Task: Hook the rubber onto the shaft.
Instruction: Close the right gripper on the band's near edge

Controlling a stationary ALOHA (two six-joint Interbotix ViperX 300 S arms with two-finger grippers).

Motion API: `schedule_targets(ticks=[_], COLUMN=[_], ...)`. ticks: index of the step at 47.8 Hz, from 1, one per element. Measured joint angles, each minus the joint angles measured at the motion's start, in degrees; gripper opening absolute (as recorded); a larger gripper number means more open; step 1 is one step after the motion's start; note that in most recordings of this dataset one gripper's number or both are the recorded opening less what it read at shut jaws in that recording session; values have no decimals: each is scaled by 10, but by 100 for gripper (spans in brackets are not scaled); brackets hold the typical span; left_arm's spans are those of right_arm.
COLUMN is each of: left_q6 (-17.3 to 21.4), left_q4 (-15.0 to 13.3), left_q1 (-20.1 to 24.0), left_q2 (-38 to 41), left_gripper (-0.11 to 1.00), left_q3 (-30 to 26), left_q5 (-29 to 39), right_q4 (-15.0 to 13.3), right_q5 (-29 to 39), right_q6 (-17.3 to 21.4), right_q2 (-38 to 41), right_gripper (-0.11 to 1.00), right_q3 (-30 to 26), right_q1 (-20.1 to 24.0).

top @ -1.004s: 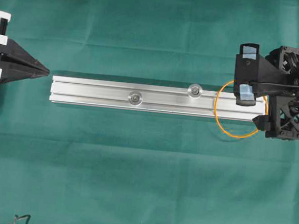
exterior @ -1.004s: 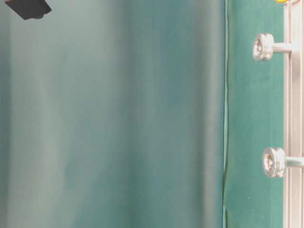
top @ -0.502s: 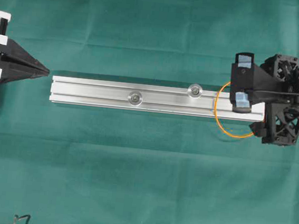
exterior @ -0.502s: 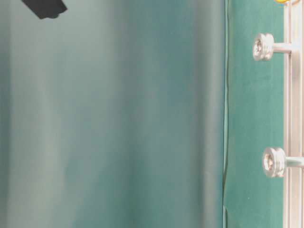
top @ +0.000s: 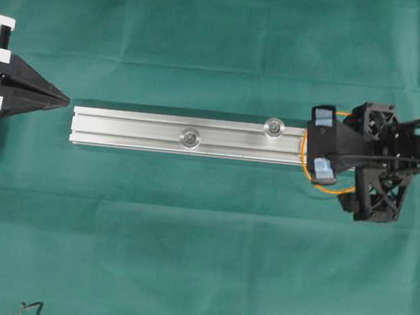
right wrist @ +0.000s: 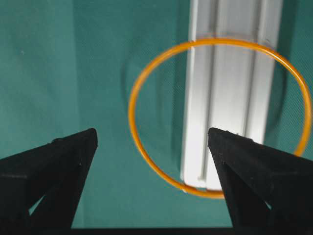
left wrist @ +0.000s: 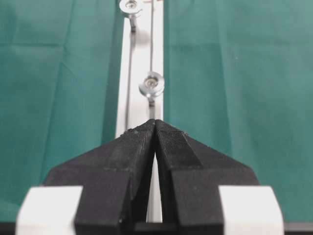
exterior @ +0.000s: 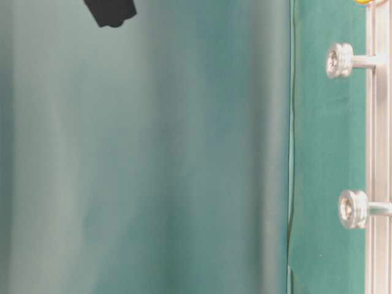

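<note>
R wrist view, nearest first: the right claw (right wrist: pixel 152 147) has its two black fingers (right wrist: pixel 54 166) wide apart w/ nothing between them but green cloth (right wrist: pixel 44 73), the rail's end and part of the orange band. Just past the tips lies the rubber band (right wrist: pixel 142 147), a thin orange loop, flat, draped over the end of the silver rail (right wrist: pixel 230 98) so part of the loop crosses the rail top and the rest sits on the cloth to either side. The near arc of the loop runs just around the rail's end. Fingers not touching the band as far as can be seen.

Overhead: right claw (top: pixel 321 142) sits over the rail's right end, above the band (top: pixel 333 189), blue pads facing up. Further along the rail (top: pixel 131 129) stand two small silver pegs: one (top: pixel 275 126) near the band end at the rail's far edge, the other (top: pixel 190 137) toward the middle. Band is on neither peg.

Far end, L side: left claw (top: pixel 61 100) pinched together, empty, its point aimed at the rail's left end, w/ a small gap between tip and rail. L wrist view confirms the fingers (left wrist: pixel 132 147) meet w/ no gap, rail and both pegs running away ahead.

Table-level view: pegs seen side-on, one (exterior: pixel 340 60) and the other (exterior: pixel 354 209), on stalks; a bit of orange at the top edge.
</note>
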Motion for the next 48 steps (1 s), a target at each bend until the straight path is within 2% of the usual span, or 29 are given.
schedule_targets(ticks=[13, 30, 48], left_q6=[0, 0, 0], left_q4=[0, 0, 0], left_q1=[0, 0, 0], left_q2=[0, 0, 0], left_gripper=[0, 0, 0], left_q3=[0, 0, 0], left_q5=[0, 0, 0], right_q4=[3, 4, 4], right_q5=[-43, -100, -141], right_q6=[0, 28, 28], right_q2=[25, 47, 69], right_gripper=[99, 99, 99], right_q3=[21, 55, 71], right_q1=[16, 28, 33])
